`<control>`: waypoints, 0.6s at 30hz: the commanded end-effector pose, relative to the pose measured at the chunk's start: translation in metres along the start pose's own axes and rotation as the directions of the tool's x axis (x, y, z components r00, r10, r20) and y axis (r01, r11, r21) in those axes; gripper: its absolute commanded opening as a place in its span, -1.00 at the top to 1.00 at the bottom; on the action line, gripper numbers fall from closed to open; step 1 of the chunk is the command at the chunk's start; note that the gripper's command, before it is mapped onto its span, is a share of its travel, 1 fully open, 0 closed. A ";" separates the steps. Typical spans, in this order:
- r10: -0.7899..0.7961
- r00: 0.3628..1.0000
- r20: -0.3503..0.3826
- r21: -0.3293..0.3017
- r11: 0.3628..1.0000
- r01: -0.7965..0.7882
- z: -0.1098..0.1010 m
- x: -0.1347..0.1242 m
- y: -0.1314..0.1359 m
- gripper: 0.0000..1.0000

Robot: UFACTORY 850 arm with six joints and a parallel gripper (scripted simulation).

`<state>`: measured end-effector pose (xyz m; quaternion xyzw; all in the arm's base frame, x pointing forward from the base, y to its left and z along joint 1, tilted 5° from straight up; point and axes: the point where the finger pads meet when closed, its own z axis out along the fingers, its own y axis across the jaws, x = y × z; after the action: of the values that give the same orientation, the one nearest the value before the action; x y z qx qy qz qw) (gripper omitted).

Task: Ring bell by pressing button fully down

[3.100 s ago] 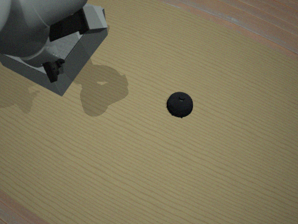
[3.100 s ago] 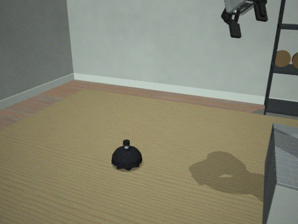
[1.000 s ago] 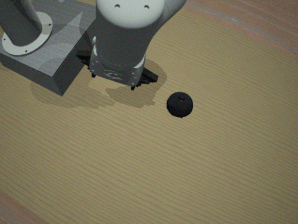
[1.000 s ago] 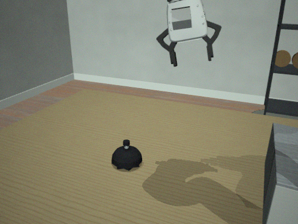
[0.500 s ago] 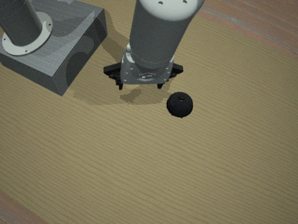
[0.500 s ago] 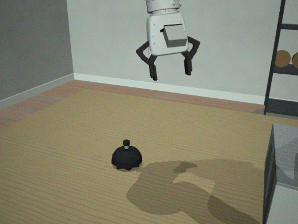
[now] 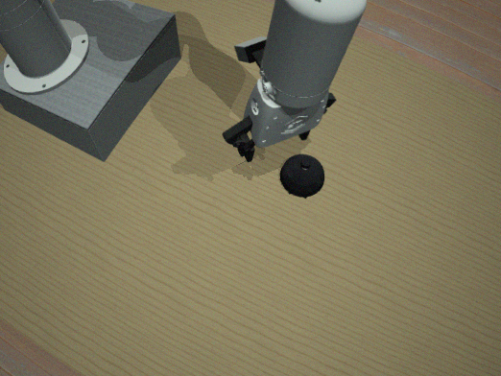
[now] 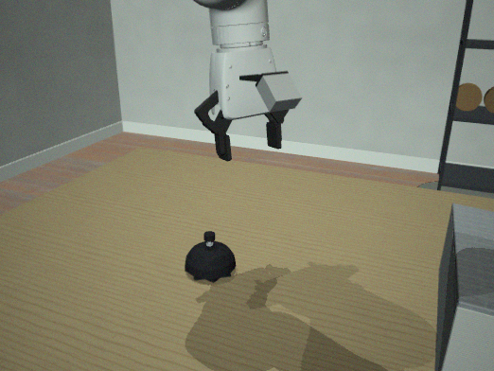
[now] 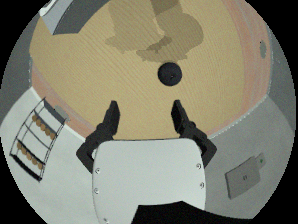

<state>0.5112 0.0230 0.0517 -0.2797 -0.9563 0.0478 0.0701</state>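
Observation:
The black dome-shaped bell (image 7: 302, 176) stands upright on the wooden table top, with its small button (image 7: 304, 166) on top. It also shows in the exterior view (image 8: 210, 261) with the button (image 8: 209, 236) up, and in the wrist view (image 9: 169, 74) as a dark disc ahead of the fingers. My gripper (image 8: 247, 139) hangs well above the table, higher than the bell and off to one side of it. Its two black fingers stand wide apart with nothing between them. In the top view the gripper (image 7: 275, 144) sits just beyond the bell. In the wrist view the gripper's fingertips are apart.
The grey block of the arm's base (image 7: 82, 72) stands at the table's far left corner, also at the right edge in the exterior view (image 8: 466, 289). A dark shelf frame (image 8: 466, 109) stands by the back wall. The arm's shadow (image 8: 303, 317) lies beside the bell.

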 end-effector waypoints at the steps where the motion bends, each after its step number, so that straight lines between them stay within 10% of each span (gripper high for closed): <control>1: -0.162 0.986 0.039 -0.011 0.987 0.162 0.015 -0.004 0.029 -1.00; 18: -0.424 0.900 0.106 -0.001 0.905 0.426 0.040 -0.001 0.079 -1.00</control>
<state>0.5429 0.0812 0.0057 -0.0809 -0.9956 0.0377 0.0302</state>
